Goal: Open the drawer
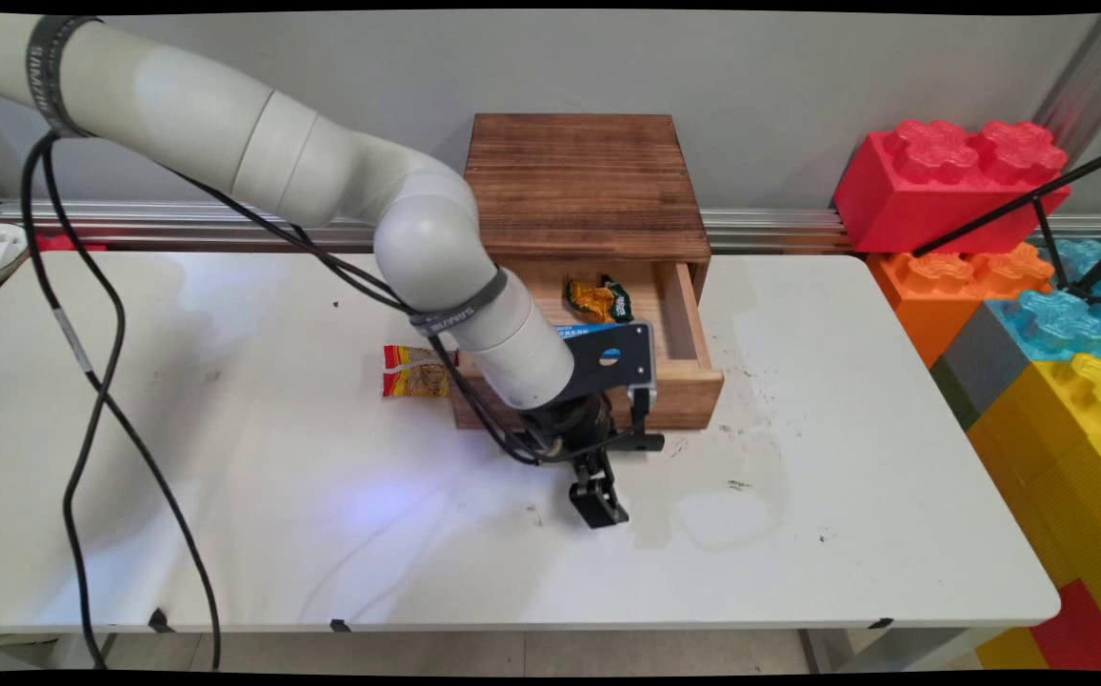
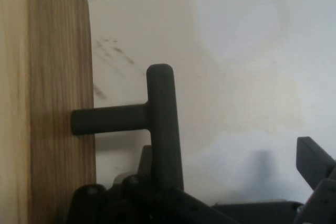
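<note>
Wooden drawer [image 1: 679, 329] is sitting pulled out with snack packets [image 1: 598, 299] lying inside, and you are holding the gripper [image 1: 598, 495] wide open just beside its black handle [image 2: 157, 119], gripping nothing.

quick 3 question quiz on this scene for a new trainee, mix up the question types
1. True or false: the drawer is shut.
2. Where does the red and yellow packet lie? A) in the drawer B) on the table, left of the drawer C) on the floor
3. Which black part sticks out of the drawer front, right by the end effector?

Key: 1 false, it is pulled out with snack packets showing inside; 2 B; 3 the handle.
</note>
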`<state>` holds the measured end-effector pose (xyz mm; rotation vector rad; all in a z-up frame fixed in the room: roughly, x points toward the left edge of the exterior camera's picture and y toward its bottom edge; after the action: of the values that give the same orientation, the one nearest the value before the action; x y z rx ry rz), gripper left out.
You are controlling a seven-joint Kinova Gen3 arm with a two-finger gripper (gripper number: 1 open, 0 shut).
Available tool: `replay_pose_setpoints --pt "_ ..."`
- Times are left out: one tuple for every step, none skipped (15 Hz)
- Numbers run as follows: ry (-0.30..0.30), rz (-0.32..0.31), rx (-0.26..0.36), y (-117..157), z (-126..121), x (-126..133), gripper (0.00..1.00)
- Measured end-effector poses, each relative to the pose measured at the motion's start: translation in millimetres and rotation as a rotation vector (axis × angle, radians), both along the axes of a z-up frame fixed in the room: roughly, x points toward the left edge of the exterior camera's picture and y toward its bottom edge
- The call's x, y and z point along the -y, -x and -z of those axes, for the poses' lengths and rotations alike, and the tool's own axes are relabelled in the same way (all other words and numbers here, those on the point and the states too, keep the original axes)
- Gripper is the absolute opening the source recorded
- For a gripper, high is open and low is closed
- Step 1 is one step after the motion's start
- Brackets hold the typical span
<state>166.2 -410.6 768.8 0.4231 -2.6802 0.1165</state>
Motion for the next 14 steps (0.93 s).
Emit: replay_pose_setpoints --pt "-0.004 0.002 -0.001 1 0 -5 1.0" --pt "-0.008 0.004 -0.002 3 0 -9 1.0" --pt "-0.013 0.007 -0.002 4 0 -14 1.0" --pt "-0.017 0.009 -0.003 5 1 -18 1.0" --pt "-0.02 0.011 -0.004 6 1 -21 1.0" --pt "-0.025 0.014 -0.005 7 1 -26 1.0" --pt "-0.028 0.017 -0.006 8 1 -29 1.0" --pt "-0.032 0.02 -0.007 9 1 -33 1.0" --pt "-0.034 0.022 -0.008 11 1 -35 1.0" --pt "-0.037 0.024 -0.009 11 1 -38 1.0" --pt "-0.04 0.027 -0.009 12 1 -41 1.0" --pt "-0.043 0.031 -0.01 13 1 -44 1.0" --pt "-0.045 0.032 -0.01 14 1 -46 1.0" --pt "-0.048 0.034 -0.01 14 1 -49 1.0"
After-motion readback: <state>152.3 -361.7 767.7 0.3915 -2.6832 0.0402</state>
